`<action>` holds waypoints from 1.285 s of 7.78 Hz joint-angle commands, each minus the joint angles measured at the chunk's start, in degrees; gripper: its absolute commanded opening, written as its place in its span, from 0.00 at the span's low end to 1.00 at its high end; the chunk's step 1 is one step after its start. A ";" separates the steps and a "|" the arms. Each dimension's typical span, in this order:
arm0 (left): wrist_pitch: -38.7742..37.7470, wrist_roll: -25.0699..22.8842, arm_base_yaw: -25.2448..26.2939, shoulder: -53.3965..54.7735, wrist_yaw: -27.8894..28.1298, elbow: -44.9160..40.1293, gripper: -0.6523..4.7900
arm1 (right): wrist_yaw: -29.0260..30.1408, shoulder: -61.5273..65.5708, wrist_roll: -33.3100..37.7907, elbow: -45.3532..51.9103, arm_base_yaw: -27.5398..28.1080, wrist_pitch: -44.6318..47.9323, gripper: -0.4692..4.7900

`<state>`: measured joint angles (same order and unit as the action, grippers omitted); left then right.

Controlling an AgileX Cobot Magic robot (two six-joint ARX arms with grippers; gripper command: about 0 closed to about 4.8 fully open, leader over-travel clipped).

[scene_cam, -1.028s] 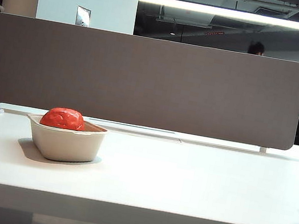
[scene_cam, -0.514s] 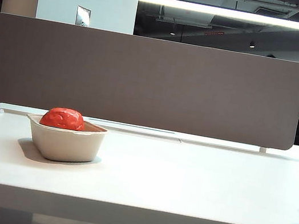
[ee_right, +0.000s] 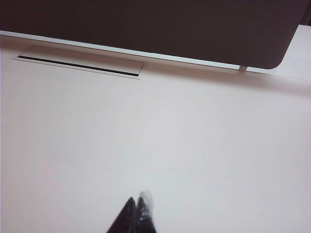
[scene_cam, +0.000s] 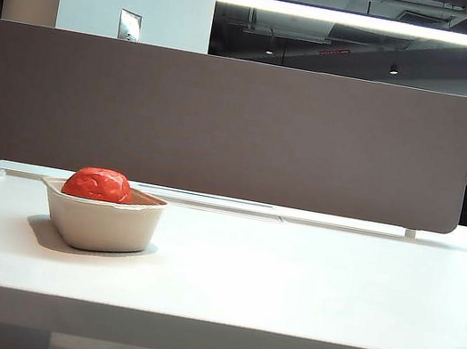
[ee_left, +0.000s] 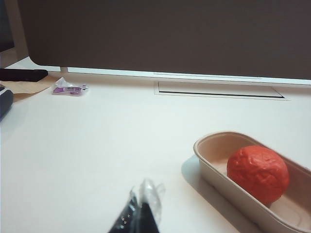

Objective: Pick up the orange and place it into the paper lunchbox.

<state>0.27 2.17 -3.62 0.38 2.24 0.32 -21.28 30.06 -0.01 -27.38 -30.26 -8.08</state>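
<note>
The orange (scene_cam: 99, 184) is red-orange and wrinkled, and it lies inside the beige paper lunchbox (scene_cam: 102, 224) on the left part of the white table. The left wrist view shows the same orange (ee_left: 258, 173) resting in the lunchbox (ee_left: 214, 145). My left gripper (ee_left: 141, 200) hangs well back from the box, off to its side, its film-wrapped fingers pressed together on nothing. My right gripper (ee_right: 136, 201) is over bare table with its fingers also together and empty. Neither gripper shows in the exterior view.
A grey partition (scene_cam: 216, 122) runs along the table's back. A purple wrapper (ee_left: 69, 88) and a dark flat object (ee_left: 22, 74) lie at the far left. A cable slot (ee_left: 221, 91) is set into the table near the partition.
A bit of the left arm at the exterior view's upper left edge has gone out of sight. The orange and the lunchbox have not moved.
</note>
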 commanded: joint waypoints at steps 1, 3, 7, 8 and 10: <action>0.61 -0.24 0.02 -0.20 0.98 -0.11 0.17 | -0.22 -0.04 0.22 -0.20 -0.04 0.61 0.09; 0.61 -0.24 0.02 -0.20 0.98 -0.11 0.17 | -0.22 -0.04 0.22 -0.20 -0.04 0.59 0.09; 0.61 -0.24 0.02 -0.20 0.98 -0.11 0.17 | -0.70 -5.03 -0.42 5.70 6.73 2.91 0.09; 0.61 -0.24 0.02 -0.20 0.98 -0.11 0.17 | 0.42 -7.82 -0.42 9.49 9.40 5.95 0.09; 0.61 -0.24 0.02 -0.20 0.98 -0.11 0.17 | 8.31 -18.82 -0.42 20.70 16.41 11.32 0.09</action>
<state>0.21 2.17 -3.62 0.38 3.16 0.32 -15.77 13.02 -0.36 -7.77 -14.81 1.93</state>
